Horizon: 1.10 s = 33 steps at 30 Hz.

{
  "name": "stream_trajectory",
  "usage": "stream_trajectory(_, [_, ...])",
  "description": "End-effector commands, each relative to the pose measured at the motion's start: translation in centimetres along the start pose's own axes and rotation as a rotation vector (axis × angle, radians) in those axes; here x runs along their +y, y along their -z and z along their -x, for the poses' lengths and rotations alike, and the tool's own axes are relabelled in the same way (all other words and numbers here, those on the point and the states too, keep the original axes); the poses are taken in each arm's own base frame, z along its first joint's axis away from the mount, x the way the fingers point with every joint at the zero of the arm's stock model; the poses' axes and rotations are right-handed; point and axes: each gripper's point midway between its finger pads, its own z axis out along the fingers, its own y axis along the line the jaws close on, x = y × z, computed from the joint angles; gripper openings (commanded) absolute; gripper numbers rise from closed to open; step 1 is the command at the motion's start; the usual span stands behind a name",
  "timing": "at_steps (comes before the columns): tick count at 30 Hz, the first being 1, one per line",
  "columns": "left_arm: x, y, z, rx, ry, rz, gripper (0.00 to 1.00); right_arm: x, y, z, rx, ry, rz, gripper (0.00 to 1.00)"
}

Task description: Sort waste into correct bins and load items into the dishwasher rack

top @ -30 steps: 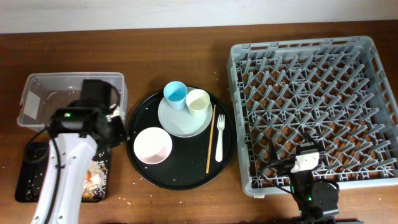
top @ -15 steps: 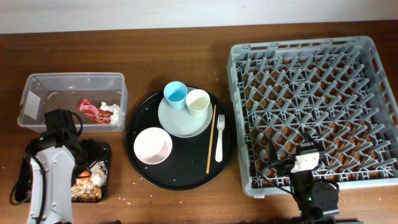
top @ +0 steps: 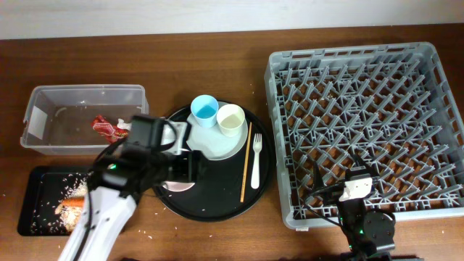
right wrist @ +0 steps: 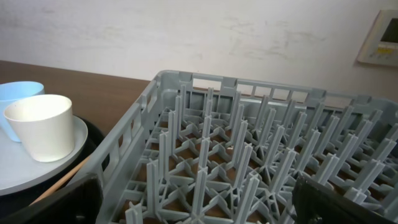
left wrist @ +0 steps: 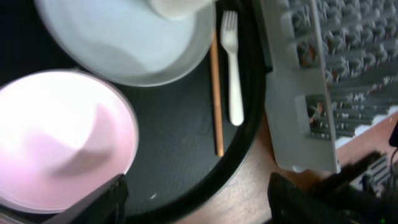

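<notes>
1. Left gripper (left wrist: 196, 190) has left the bins and now hangs over the round black tray (top: 217, 206), jaws apart and empty, just beside the small bowl (left wrist: 62, 137).
2. Red wrapper (top: 103, 127) and tissue (top: 123, 127) now lie uncovered in the clear tub (top: 43, 109); the carrot (top: 72, 199) lies in the shallow black tray (top: 32, 217).
3. Judgement: sorting is done and loading starts, probably with the small bowl. The rack (top: 362, 58) holds no dishes yet.
4. Right gripper (right wrist: 199, 199) is unchanged at the rack's near edge, jaws wide and empty.

On the brown wooden tabletop (top: 181, 65), a large round black tray (top: 225, 190); inside, near its right rim, a thin wooden stick (top: 246, 163) lying flat. Behind, a white wall (top: 217, 14).
</notes>
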Motion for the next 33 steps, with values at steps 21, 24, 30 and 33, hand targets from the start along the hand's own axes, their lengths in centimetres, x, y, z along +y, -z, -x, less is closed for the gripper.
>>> stream_trajectory(21, [0.1, -4.4, -1.6, 0.154, 0.012, 0.051, 0.99, 0.1, 0.0, -0.3, 0.005, -0.001, 0.005, 0.99])
stream_trajectory(24, [0.1, -4.4, -1.6, 0.154, 0.012, 0.051, 0.99, 0.1, 0.0, -0.3, 0.005, -0.001, 0.005, 0.99])
stream_trajectory(30, [-0.9, -4.7, 1.6, 0.027, -0.035, 0.01, 0.99, 2.5, 0.2, 0.6, -0.035, -0.012, 0.141, 0.99])
stream_trajectory(33, [-1.6, -4.7, 2.2, 0.004, -0.044, -0.025, 0.95, 4.9, 1.8, 5.2, -0.117, -0.127, 0.31, 0.99])
